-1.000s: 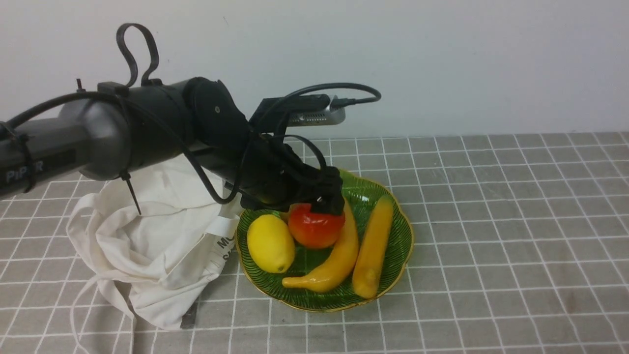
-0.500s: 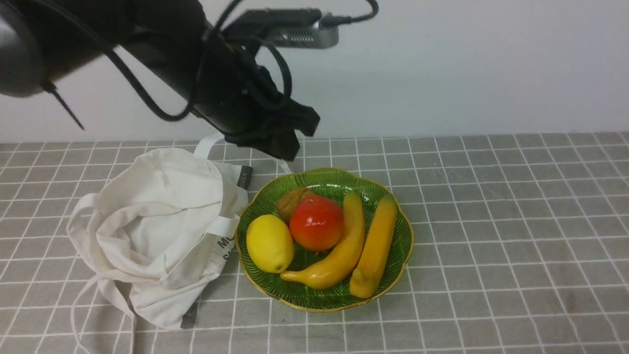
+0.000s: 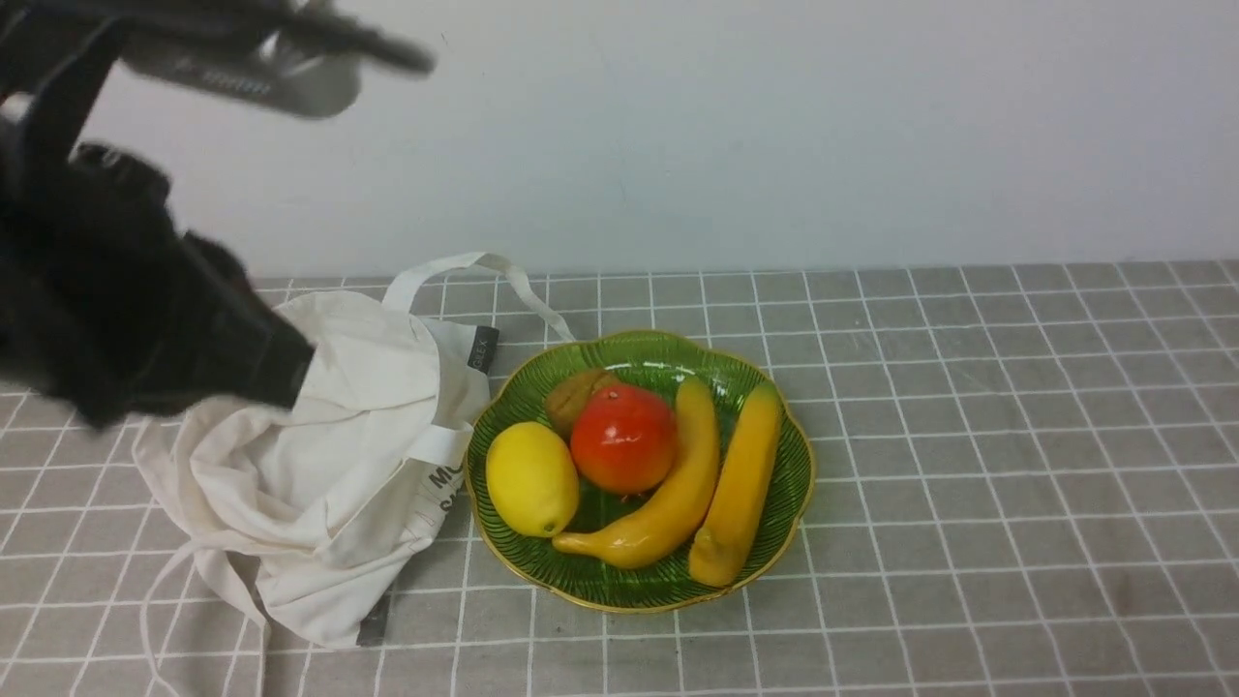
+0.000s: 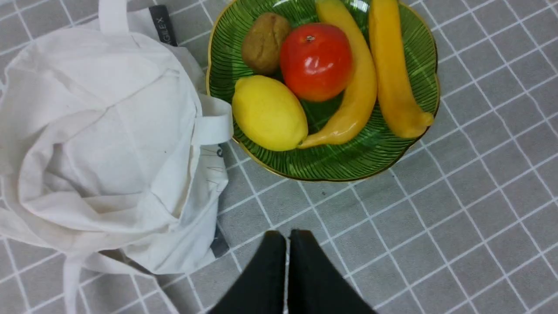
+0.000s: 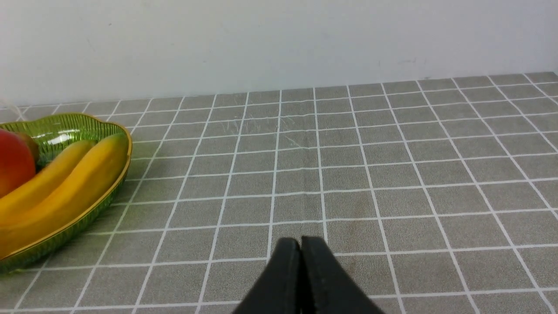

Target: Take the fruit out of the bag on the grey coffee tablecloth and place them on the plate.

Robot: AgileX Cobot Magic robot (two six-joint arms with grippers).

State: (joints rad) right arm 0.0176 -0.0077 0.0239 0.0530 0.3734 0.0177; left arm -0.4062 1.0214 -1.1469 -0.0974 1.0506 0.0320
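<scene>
In the front view, the green plate (image 3: 639, 592) is serving as the reference landmark and is resting on the grey tablecloth (image 3: 968, 465). The red-orange fruit (image 3: 623, 439) is lying inside the plate, between the lemon (image 3: 532, 479) and the inner banana (image 3: 668, 513); the brown fruit (image 3: 575, 399) is lying behind it, and the outer banana (image 3: 738, 484) is lying along the plate's right side. The bag (image 3: 319, 465) is lying immediately left of the plate, its short strap (image 3: 438, 445) reaching the gilded rim. Open cloth is extending to the right of the plate and in front of it, and the cloth's far edge is running behind the plate along the wall (image 3: 774, 126). The left arm (image 3: 126, 242) is hanging raised to the left of the plate, overlapping part of the bag in this view, with its outline blurring. In the left wrist view, the left gripper (image 4: 287, 240) is pointing toward bare cloth beside the plate, its fingertips standing together with nothing between them. In the right wrist view, the right gripper (image 5: 301, 244) is facing open cloth well apart from the plate, its fingertips also standing together and empty; the plate is showing only partly, cut off by the picture edge.
</scene>
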